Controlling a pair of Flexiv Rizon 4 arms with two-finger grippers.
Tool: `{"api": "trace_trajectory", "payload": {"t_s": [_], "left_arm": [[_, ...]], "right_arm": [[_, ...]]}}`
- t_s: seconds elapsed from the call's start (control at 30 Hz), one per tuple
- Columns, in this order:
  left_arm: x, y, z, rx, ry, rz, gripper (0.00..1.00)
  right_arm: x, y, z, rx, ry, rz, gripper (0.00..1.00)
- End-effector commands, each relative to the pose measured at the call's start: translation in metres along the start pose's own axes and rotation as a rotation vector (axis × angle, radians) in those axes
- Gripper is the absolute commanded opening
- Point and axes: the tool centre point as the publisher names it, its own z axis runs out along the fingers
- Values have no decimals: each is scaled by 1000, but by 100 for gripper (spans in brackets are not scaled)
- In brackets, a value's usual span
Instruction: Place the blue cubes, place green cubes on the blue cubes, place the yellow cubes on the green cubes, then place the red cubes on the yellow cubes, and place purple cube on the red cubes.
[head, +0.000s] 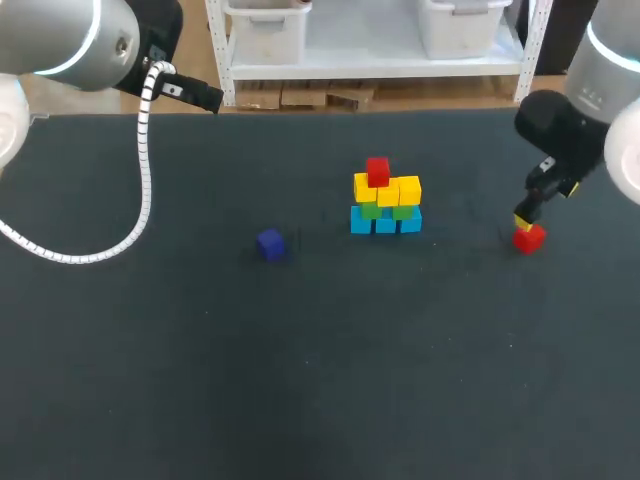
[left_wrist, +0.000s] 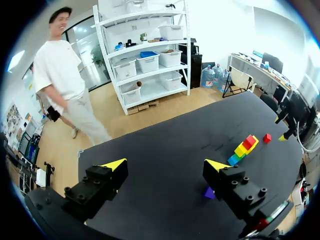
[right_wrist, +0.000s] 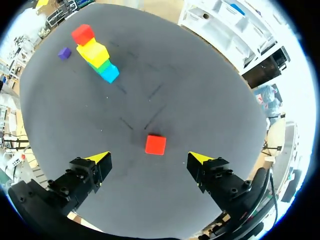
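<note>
Left gripper (left_wrist: 165, 165): far left, spread, holding nothing. Purple cube (head: 270, 243) lies alone on the bench (head: 200, 380), left of centre. Stack (head: 386, 200) at centre: blue base, green, yellow, top red cube (head: 377, 171). Loose red cube (right_wrist: 155, 144) at right, just ahead of the gap of the right gripper (right_wrist: 150, 158), which is spread, no contact.

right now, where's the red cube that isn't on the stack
Head view: the loose red cube lies on the table to the right of the cube stack, just ahead of the open right gripper.
</note>
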Motion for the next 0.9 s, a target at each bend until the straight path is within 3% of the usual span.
{"api": "trace_trajectory", "payload": {"t_s": [0.03,0.47,0.9], "left_arm": [[0,2,0,7,0,3,100],[0,2,0,7,0,3,100],[0,2,0,7,0,3,100]], "right_arm": [[-7,-7,17,-9,15,9,100],[-9,-2,45,-50,66,-7,96],[0,-7,57,-73,101,0,91]]}}
